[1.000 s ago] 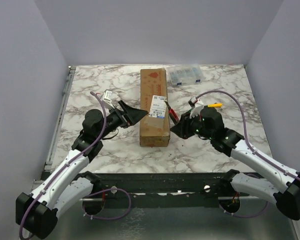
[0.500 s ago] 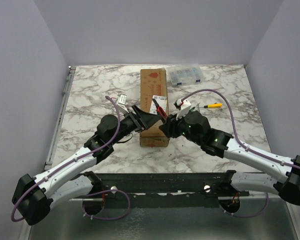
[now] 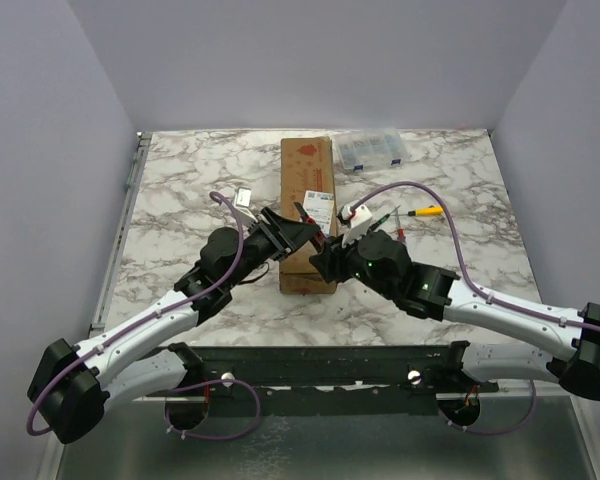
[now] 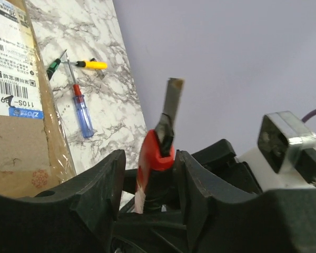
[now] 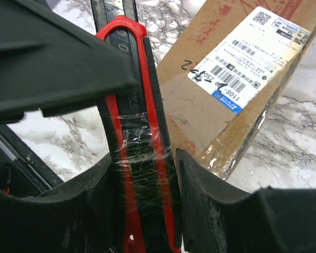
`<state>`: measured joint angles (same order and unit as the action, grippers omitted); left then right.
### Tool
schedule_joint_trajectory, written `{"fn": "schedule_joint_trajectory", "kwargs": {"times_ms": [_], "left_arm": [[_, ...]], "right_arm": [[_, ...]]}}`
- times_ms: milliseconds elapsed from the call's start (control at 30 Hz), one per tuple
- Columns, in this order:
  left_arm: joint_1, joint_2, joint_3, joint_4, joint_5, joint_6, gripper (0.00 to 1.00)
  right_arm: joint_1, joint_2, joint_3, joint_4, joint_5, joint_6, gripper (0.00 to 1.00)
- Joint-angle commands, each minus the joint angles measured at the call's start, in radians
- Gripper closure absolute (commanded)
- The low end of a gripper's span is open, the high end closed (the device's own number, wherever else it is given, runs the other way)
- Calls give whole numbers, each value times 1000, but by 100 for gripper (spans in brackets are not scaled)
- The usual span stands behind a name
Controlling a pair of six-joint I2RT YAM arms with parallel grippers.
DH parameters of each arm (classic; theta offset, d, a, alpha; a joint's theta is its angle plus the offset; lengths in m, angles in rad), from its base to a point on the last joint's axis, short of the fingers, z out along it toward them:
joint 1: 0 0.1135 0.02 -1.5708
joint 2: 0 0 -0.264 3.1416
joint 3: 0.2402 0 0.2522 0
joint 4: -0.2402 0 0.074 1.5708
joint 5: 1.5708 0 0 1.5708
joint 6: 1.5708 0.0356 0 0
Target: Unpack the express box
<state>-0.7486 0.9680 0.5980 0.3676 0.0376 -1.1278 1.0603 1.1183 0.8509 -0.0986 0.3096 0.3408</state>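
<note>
Express box [image 3: 306, 170] lies mid-table, long axis running near-to-far, label up; looks sealed. Both claws meet above its near half with the box directly below, so neither arm is clearly nearer. R gripper [image 5: 145, 179] is clamped on red utility knife [image 5: 131, 105], blade out. L gripper [image 4: 150, 163] is approx. half-open, jaws astride knife's blade end; firm grip can't be confirmed. Judgement: handover precedes cut.

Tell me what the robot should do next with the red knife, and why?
Probably squeeze the left gripper firmly onto the knife. The right gripper holds it above the box, its blade end sits between the left fingers, I can't tell they grip yet, and the box is shut.
</note>
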Motion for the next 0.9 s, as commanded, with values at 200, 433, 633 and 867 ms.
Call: {"fn": "schedule_joint_trajectory", "kwargs": {"times_ms": [200,433,633,867], "left_arm": [[-15,26,36,18,-49,-11,73],[-12,42,69,30,-48,-28,100],[-5,53,35,216,-39,-119,100],[-4,69,-12,422,-10,-215,100]], "right_arm": [[64,73,124,-23,135,-37,100],[64,40,125,-129,196,126,33],[64,-108,60,-145,169,347,1],[64,-266,-116,181,146,551,3]]}}
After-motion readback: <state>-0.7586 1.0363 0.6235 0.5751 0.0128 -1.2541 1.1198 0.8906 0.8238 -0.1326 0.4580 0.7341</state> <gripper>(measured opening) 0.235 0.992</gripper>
